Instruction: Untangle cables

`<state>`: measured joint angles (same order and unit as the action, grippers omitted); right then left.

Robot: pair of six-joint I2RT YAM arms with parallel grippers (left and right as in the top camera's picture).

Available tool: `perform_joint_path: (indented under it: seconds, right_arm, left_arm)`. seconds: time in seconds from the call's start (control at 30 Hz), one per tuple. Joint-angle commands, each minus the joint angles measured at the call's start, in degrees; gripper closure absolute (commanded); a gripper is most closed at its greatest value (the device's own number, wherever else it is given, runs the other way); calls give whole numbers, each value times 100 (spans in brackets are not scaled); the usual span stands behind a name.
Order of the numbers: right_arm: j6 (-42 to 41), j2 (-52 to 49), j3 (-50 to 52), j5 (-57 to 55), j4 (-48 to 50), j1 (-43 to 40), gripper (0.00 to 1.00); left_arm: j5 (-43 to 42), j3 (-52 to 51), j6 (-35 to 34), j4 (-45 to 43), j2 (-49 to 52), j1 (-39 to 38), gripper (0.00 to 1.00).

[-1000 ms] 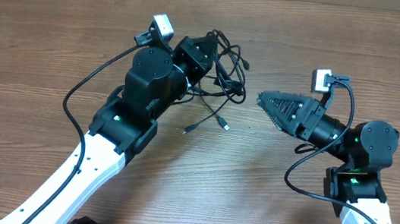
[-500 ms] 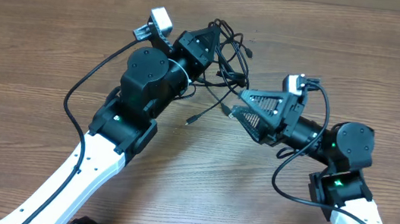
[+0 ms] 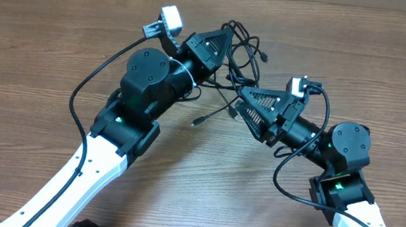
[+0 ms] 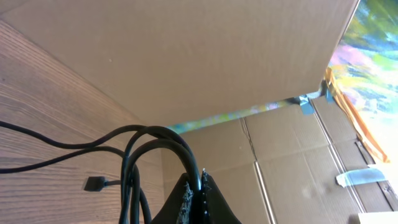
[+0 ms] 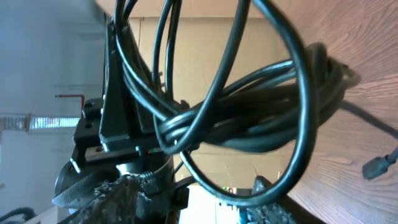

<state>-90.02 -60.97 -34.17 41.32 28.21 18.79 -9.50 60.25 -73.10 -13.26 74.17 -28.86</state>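
Wood-grain table (image 3: 57,34), cardboard wall behind. I see the cables (image 3: 243,52) bunched at 12 o'clock from table centre. Left gripper (image 3: 224,40) sits on the tangle's 9 o'clock edge, jaws clenched on a couple of looped strands; my left wrist view has them pinched right at the tips (image 4: 198,191). Right gripper (image 3: 241,103) is at 5 o'clock of the tangle, jaws apart, gripping nothing, with several loops (image 5: 249,118) hanging between its fingers (image 5: 118,196). A loose plug (image 3: 196,121) trails toward 7 o'clock.

The cables (image 3: 239,54) bunch at the left gripper (image 3: 229,30) over the table (image 3: 40,47), the right gripper (image 3: 241,103) just right of them.
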Motion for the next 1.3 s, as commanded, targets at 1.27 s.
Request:
perform_joint_path:
  seconds: [1.27]
  right_arm:
    - [-173,28,2,-859,-4,22,58]
  left_arm:
    - [240,72,2170,-72,-131,-483,96]
